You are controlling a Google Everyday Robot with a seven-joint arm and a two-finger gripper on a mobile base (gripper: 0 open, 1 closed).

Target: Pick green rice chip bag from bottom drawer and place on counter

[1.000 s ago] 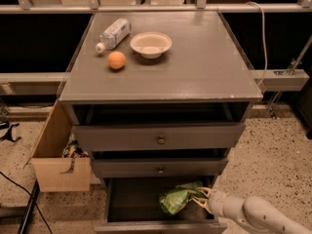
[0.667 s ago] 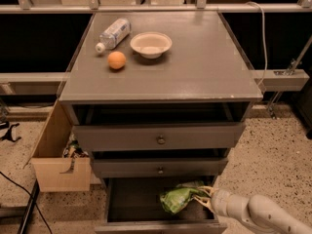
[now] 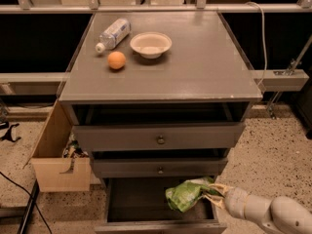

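Lifting it out of the bottom drawer (image 3: 136,201), my gripper (image 3: 213,195) pinches the green rice chip bag (image 3: 183,197) at its right edge.

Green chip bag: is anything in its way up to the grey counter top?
Yes. The green rice chip bag, with the pincer at its right edge, is being lifted out of the bottom drawer under the two upper drawers, pulled partly out. The bowl, orange and bottle crowd only the counter's back left.
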